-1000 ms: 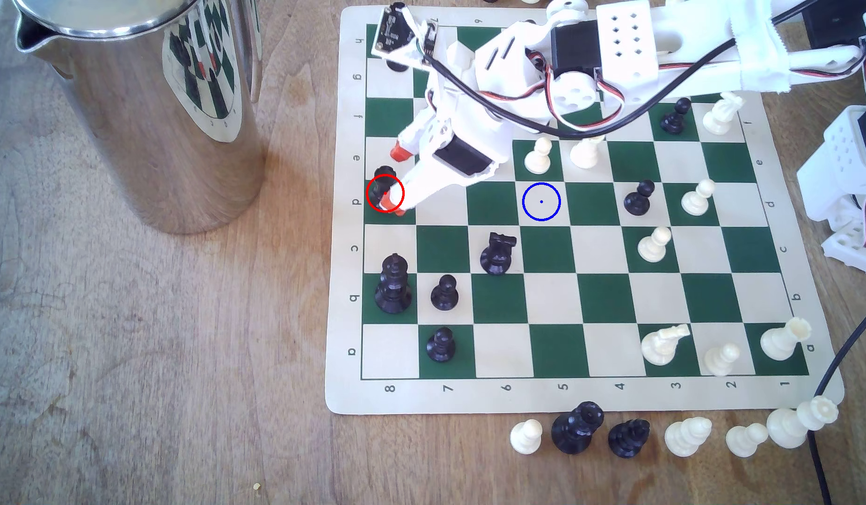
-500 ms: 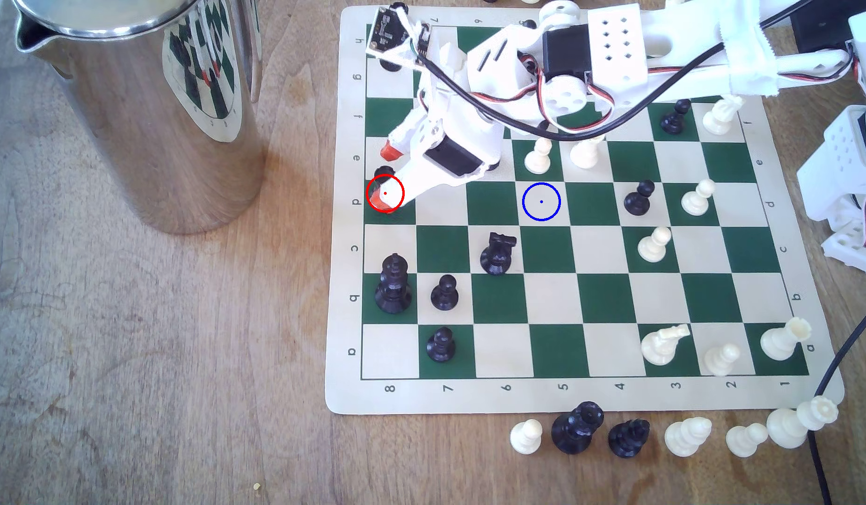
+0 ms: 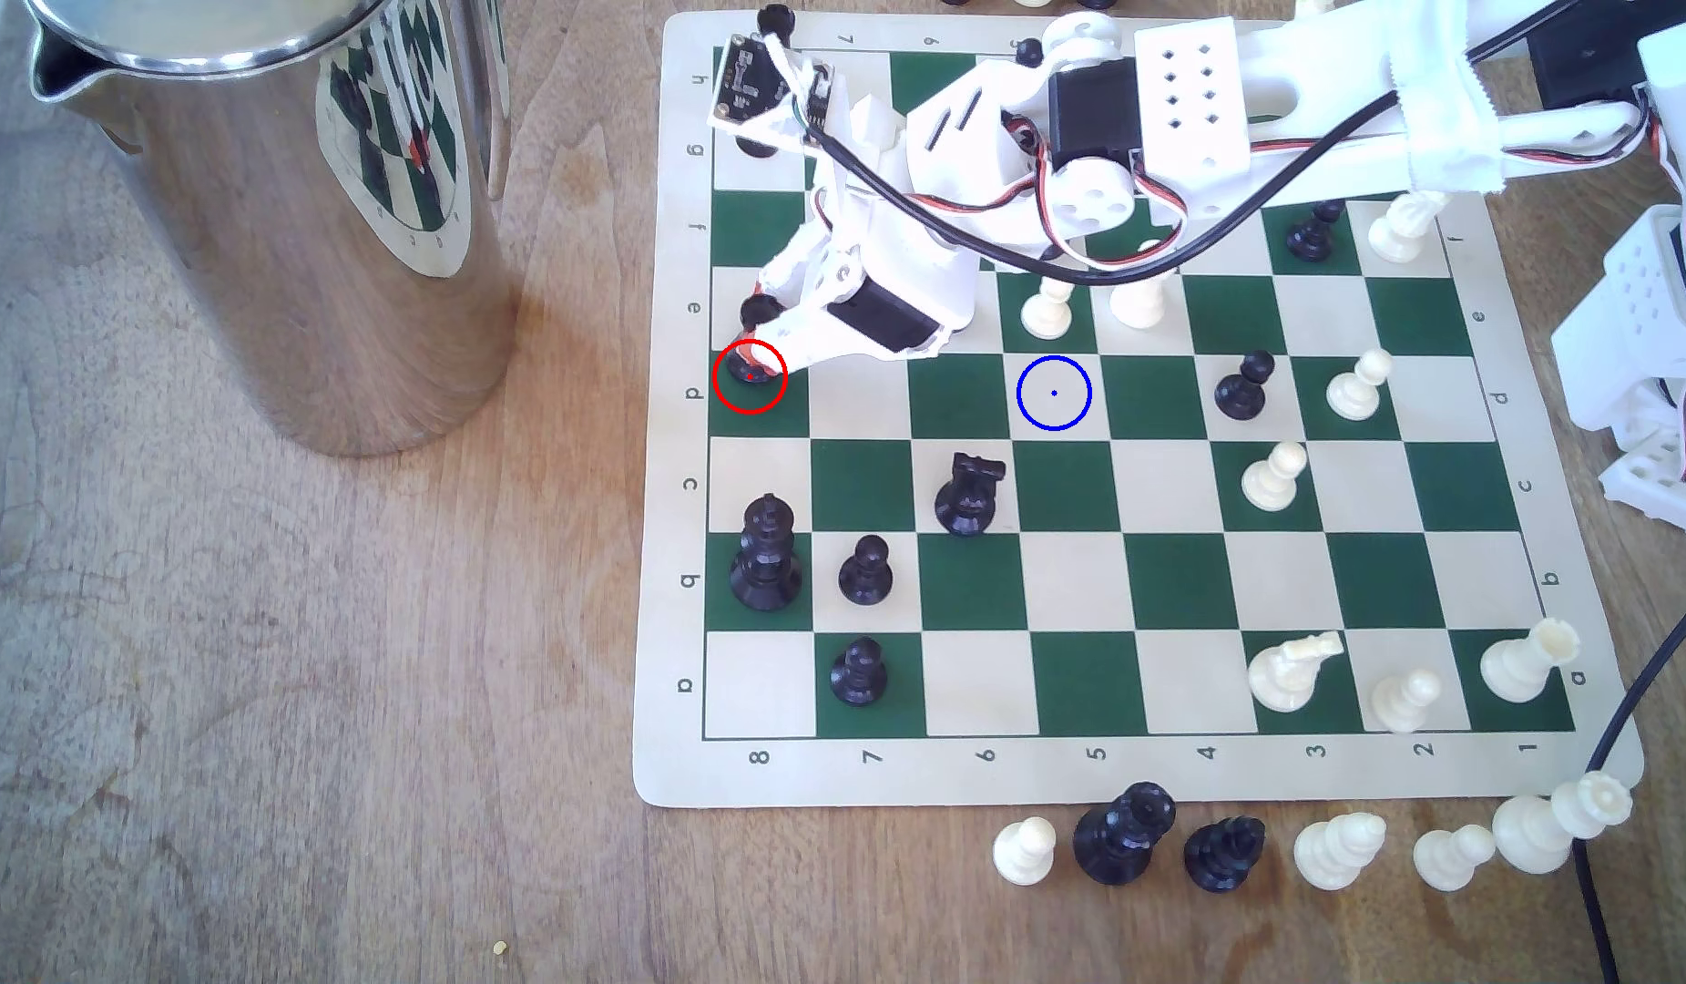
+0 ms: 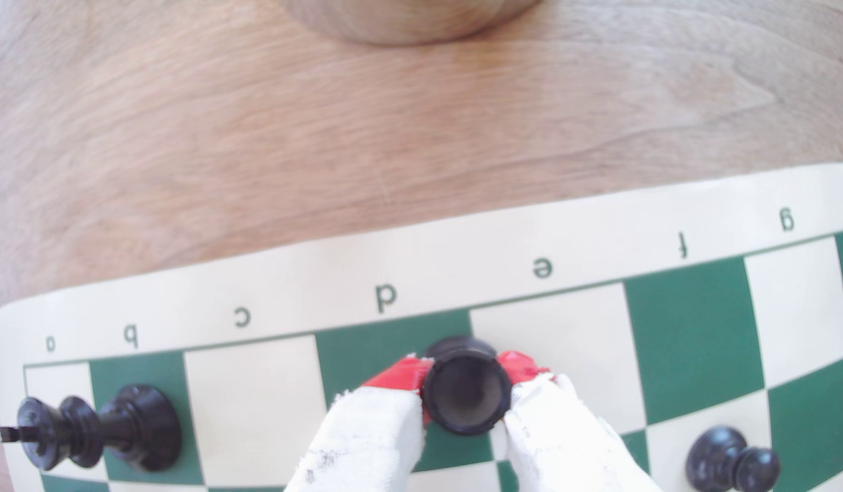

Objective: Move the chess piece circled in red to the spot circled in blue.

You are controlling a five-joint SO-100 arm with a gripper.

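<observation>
Gripper (image 4: pixel 465 392) is clamped on the black rook (image 4: pixel 465 395): the two white-wrapped, red-tipped fingers (image 4: pixel 377 416) press its rim from opposite sides, gap just the width of the rook's top. In the exterior view the fingertips (image 3: pixel 761 364) sit inside the red ring with the rook (image 3: pixel 750 378) dark beneath them.

Rook stands on the green d8 square at the board's left edge in the exterior view, roughly mid-depth. Long axis looks vertical, notched top facing up at the wrist camera, base partly hidden behind the top. Can't tell whether the base still touches the square.

Edges: the cream border of the chessboard (image 3: pixel 668 568) lies just left of the rook, then bare wooden table (image 3: pixel 299 710). A steel pitcher (image 3: pixel 280 189) stands on the table well left and farther back.

Neighbours: a black pawn (image 3: pixel 761 308) on f7, just beyond the fingers, near them. Black king (image 3: pixel 766 558) on b8, well apart on the near side.

Blue-ringed cream square (image 3: pixel 1054 393) is in the same row, to the right; the two squares between show no pieces. A white pawn (image 3: pixel 1047 307) stands just beyond the blue-ringed square, a black knight (image 3: pixel 968 492) nearer and to its left. The arm's white body (image 3: pixel 914 284) hangs over the rows beyond.
</observation>
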